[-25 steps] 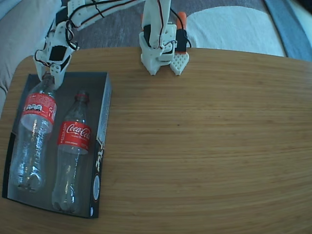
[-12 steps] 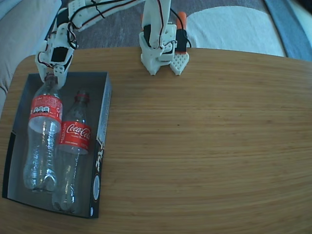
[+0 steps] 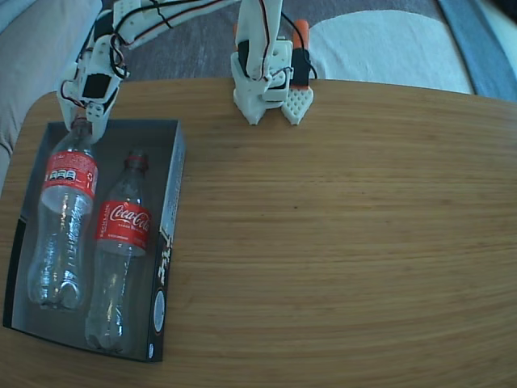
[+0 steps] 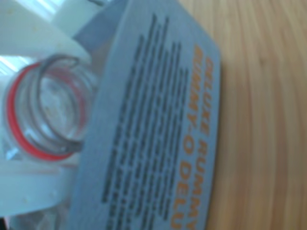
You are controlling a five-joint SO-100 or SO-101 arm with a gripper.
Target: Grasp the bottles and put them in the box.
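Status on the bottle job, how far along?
Done: the right bottle lies in the box. In hand: the end effector grips the left bottle at its neck; its body sits over the box in the fixed view. Left: release it and pull the arm clear.

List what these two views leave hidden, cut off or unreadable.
- End effector: wrist view, its fingers are cut off at the left edge.
- Box: wrist view, small print too blurred to read; edges cut off.
- Right bottle: absent from the wrist view.
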